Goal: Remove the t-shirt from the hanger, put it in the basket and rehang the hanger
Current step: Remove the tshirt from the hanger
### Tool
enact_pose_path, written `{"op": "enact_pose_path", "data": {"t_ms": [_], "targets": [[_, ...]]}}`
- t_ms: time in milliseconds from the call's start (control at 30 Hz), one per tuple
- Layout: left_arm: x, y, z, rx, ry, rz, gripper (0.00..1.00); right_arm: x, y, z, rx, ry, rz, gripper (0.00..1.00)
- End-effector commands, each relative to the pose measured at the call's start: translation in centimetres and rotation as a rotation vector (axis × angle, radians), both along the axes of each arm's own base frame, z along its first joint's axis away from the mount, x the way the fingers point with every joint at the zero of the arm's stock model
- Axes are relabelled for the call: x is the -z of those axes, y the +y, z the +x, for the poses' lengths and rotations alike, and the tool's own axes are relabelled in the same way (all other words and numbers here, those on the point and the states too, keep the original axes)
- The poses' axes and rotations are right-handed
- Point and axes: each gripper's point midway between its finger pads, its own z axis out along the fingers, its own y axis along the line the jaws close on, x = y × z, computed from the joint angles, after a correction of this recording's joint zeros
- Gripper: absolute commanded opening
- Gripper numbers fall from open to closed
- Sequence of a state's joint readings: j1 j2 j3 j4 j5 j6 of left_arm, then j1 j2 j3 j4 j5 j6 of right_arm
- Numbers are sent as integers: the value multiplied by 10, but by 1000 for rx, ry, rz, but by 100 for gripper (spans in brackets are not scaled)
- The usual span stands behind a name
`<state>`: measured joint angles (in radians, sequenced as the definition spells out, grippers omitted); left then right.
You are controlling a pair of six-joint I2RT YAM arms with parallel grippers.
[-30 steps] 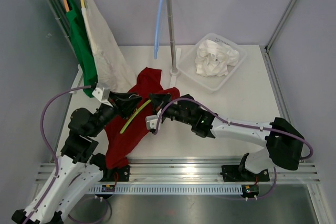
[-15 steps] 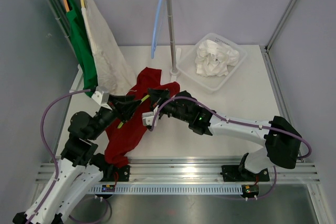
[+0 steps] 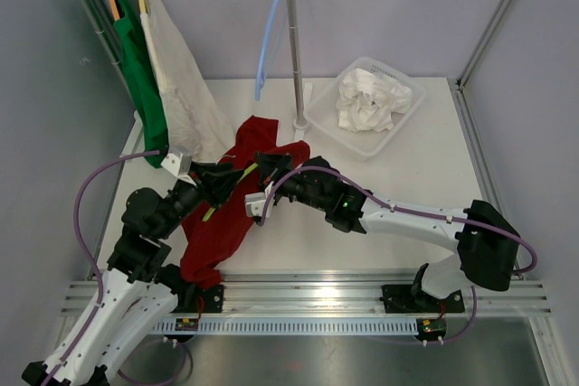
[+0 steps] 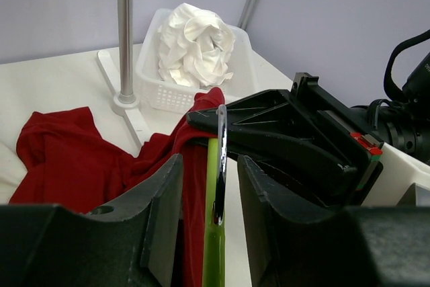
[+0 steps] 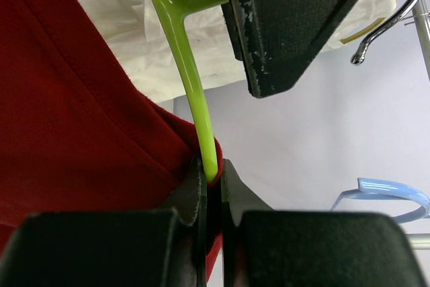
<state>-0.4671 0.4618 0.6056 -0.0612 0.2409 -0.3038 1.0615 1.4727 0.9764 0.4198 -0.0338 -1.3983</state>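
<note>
The red t-shirt (image 3: 222,219) lies crumpled on the white table, still on a lime-green hanger (image 3: 242,174) with a metal hook (image 4: 221,146). My left gripper (image 3: 226,183) is open. Its fingers (image 4: 168,193) stand either side of the hanger's neck (image 4: 213,233) with a gap on each side. My right gripper (image 3: 265,167) is shut on a fold of the t-shirt (image 5: 80,119) where the end of the green hanger arm (image 5: 195,92) meets the jaws (image 5: 210,174). The two grippers face each other, nearly touching. The right one also shows in the left wrist view (image 4: 269,132).
A white basket (image 3: 317,115) holding white cloth (image 3: 369,101) stands at the back right. A clothes rack (image 3: 294,51) at the back left carries a green garment (image 3: 140,70), a white garment (image 3: 181,79) and an empty blue hanger (image 3: 267,42).
The left gripper has moved slightly down and the right one slightly up with the hanger and shirt. The shirt is more bunched, less green hanger shows, and the blue hanger on the rack has swung left.
</note>
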Motion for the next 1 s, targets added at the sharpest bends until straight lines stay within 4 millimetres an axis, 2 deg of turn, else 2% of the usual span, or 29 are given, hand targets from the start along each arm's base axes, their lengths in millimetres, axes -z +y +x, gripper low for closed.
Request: {"op": "enact_pose_path", "data": {"t_ms": [0,267,467,700,800,833,933,967], "targets": [[-3,4,4,-32,-17,-5,40,-60,-13,-1,31,-82,146,0],[-2,1,3,-10,-17,-4,39,-68,-21,0,40,-86,171,0],[-2,-2,4,2,-10,2,26,-67,-21,1,41,-86,171,0],[-6,0,2,-5,-31,-1,28,-64,-21,-1,32,-83,164,0],[-7,0,2,-4,-34,1,19,-60,-19,0,34,-79,154,0],[-7,0,2,-4,-34,1,12,-58,-19,0,34,-77,148,0],[-3,0,4,-6,-23,8,1,-56,-18,2,38,-80,143,0],[-2,-1,5,-6,-21,11,0,-56,-18,1,37,-78,143,0]]}}
